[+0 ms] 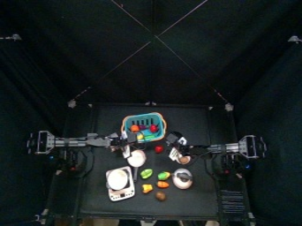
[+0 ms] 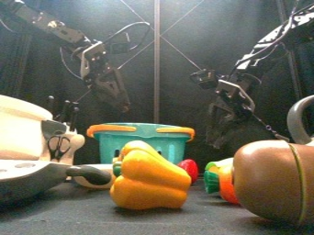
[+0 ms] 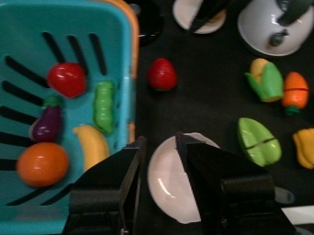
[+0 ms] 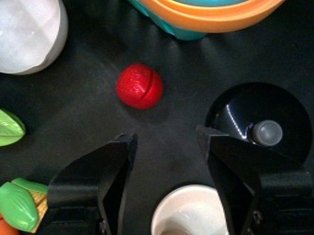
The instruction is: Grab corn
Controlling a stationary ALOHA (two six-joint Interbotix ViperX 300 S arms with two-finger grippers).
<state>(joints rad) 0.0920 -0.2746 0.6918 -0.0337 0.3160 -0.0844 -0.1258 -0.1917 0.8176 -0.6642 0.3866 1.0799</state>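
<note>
The corn (image 3: 263, 79), yellow with a green husk, lies on the black table beside an orange carrot (image 3: 295, 90). It also shows at the edge of the right wrist view (image 4: 17, 195) and low in the front view (image 2: 211, 172). My left gripper (image 3: 161, 143) is open and hangs over a white pan (image 3: 174, 184) next to the teal basket (image 3: 28, 55), well short of the corn. My right gripper (image 4: 166, 138) is open and empty above bare table near a red tomato (image 4: 139, 84), apart from the corn.
The basket holds a tomato, a green pod, an eggplant, a banana and an orange. A green pepper (image 3: 258, 140), a yellow pepper (image 2: 149, 181), a brown potato (image 2: 276, 179), a kettle (image 3: 277, 22), a white scale (image 1: 119, 182) and a white bowl (image 4: 196, 213) crowd the front half.
</note>
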